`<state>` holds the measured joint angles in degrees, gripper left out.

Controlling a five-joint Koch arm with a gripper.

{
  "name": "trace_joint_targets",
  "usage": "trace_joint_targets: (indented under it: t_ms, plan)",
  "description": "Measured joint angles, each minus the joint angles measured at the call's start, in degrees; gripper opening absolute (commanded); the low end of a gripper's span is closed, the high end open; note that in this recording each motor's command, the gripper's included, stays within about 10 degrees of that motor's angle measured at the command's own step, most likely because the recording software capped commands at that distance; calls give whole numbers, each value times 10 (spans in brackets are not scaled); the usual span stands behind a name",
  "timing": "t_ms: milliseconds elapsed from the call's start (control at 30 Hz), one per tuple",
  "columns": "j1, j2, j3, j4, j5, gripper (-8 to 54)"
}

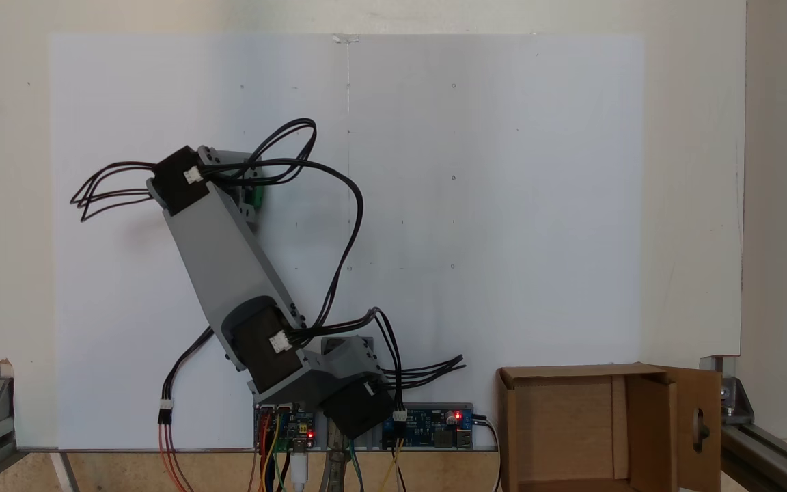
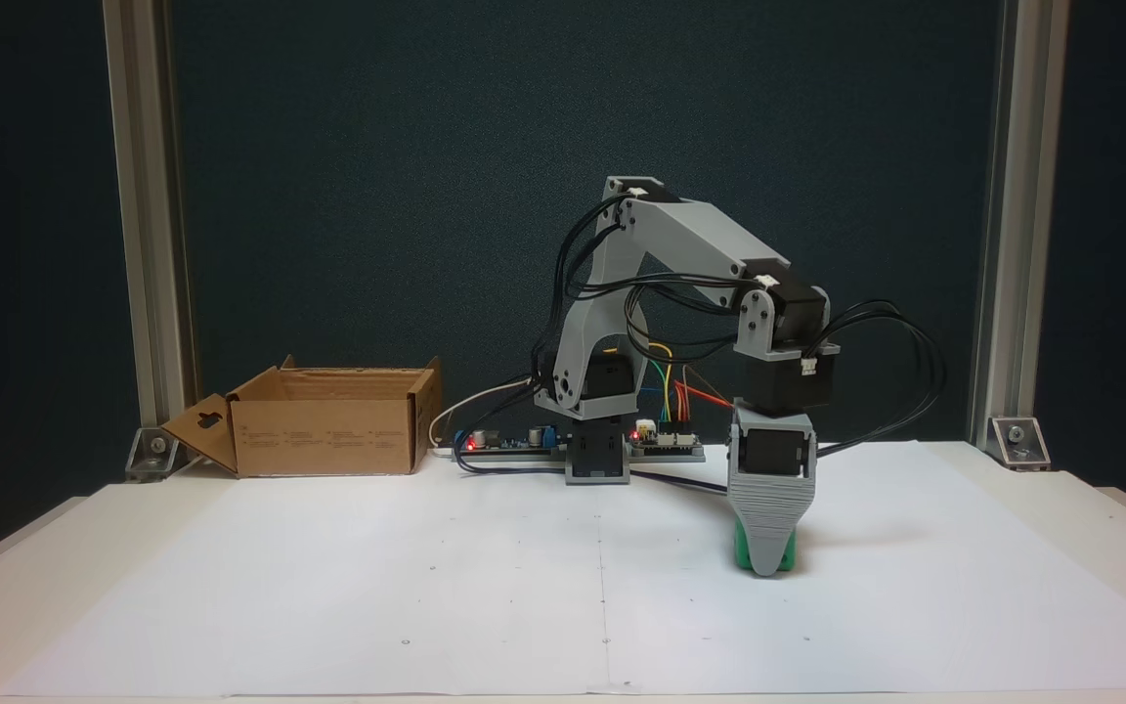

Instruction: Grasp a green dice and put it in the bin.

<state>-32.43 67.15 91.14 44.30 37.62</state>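
Observation:
The green dice point(image 2: 741, 550) rests on the white paper, mostly hidden behind the gripper's grey front jaw, with green showing on both sides of it. The gripper point(image 2: 766, 562) points straight down with its tip at table level around the dice. Its two jaws lie one behind the other, so I cannot tell how tightly they stand. From above, a sliver of the green dice point(image 1: 257, 197) shows beside the wrist, and the gripper point(image 1: 251, 202) is hidden under the arm. The bin point(image 2: 328, 435), a brown cardboard box with upright flaps, stands far from the gripper; from above the bin point(image 1: 650, 430) lies at the lower right.
The arm's base and circuit boards point(image 2: 573, 445) with loose cables sit at the table's back edge. Aluminium posts point(image 2: 138, 244) stand at the back corners. One box flap with a handle hole point(image 2: 203, 430) folds outward. White paper point(image 2: 426, 567) stretches between the gripper and the box.

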Motion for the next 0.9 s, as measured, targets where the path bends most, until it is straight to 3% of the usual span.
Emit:
trace_joint_targets:
  t_ms: [267,733,900]
  plan:
    - [-3,36,4,43,0,122]
    - [-16,318,5,179,-1,122]
    - [-2,352,5,237,-11,122]
